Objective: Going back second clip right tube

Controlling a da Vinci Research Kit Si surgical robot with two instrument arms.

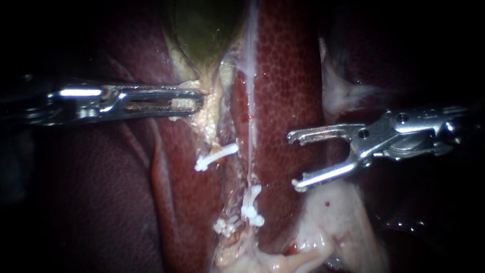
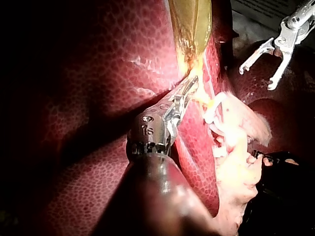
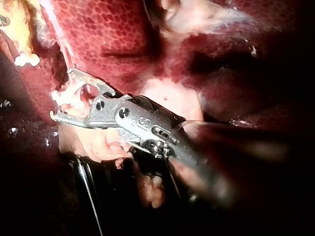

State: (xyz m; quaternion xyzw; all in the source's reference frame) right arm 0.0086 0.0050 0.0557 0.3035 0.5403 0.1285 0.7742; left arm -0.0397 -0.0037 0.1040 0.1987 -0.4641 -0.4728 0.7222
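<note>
Left of my right tool (image 1: 293,162), whose empty jaws stand apart and clear of it, the right tube (image 1: 251,167) runs upright with a clip (image 1: 251,206) on it, while my left tool (image 1: 194,102) clamps the gallbladder (image 1: 202,25).

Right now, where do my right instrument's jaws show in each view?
Endoscope view: right instrument, jaws open, right of centre by the liver.
Left wrist view: right instrument far ahead of the left instrument, past a white clip.
Right wrist view: right instrument, jaws open beside pale tissue.
Shared landmark: the mottled liver.
</note>
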